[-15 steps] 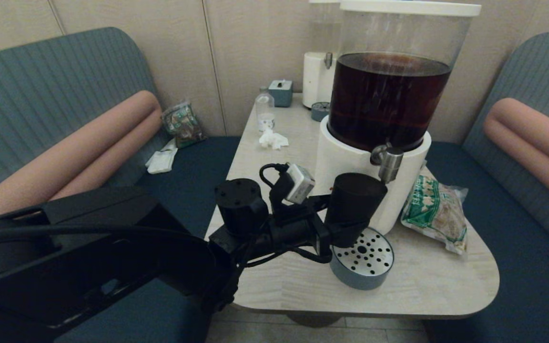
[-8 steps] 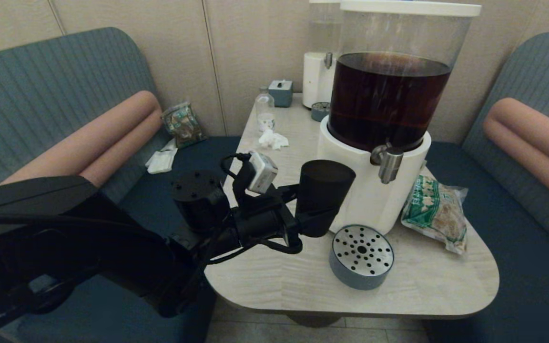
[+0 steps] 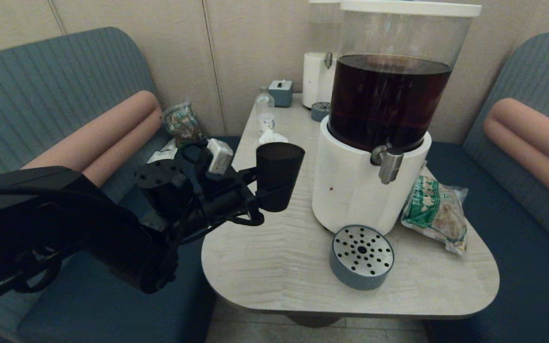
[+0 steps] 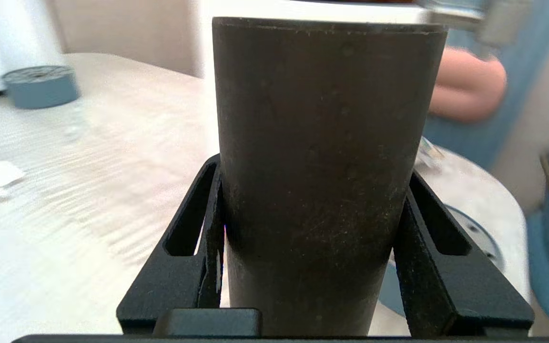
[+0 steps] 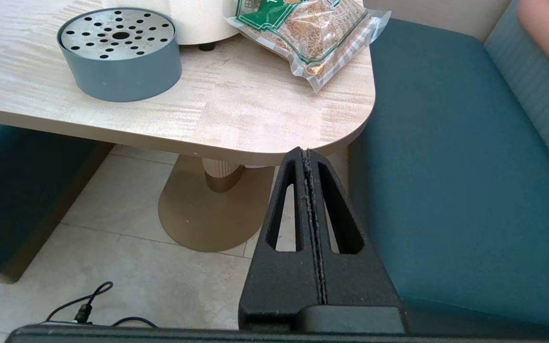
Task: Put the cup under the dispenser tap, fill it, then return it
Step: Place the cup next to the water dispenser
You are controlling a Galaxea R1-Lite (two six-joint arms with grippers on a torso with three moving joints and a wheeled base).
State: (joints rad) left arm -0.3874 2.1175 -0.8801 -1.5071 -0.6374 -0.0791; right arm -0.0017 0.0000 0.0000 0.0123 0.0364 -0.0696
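Note:
The smoky-black cup (image 3: 278, 175) hangs upright above the table's left side, well left of the dispenser. My left gripper (image 3: 266, 193) is shut on the cup's lower part; in the left wrist view the cup (image 4: 324, 157) fills the space between both black fingers (image 4: 208, 238). The brushed-silver dispenser tap (image 3: 389, 163) juts from the white base of the big tank of dark brown liquid (image 3: 389, 102). My right gripper (image 5: 307, 155) is shut on nothing, parked below the table's near right corner, out of the head view.
A round grey drip tray (image 3: 361, 256) with a perforated metal top stands below the tap. A green snack bag (image 3: 436, 212) lies to its right. A clear bottle (image 3: 265, 110), tissue, a small box and a second dispenser (image 3: 320, 71) stand at the back.
My left arm has carried the cup leftward and back, from beside the tap over the drip tray to the table's left side. The cup stays in my left gripper's hold.

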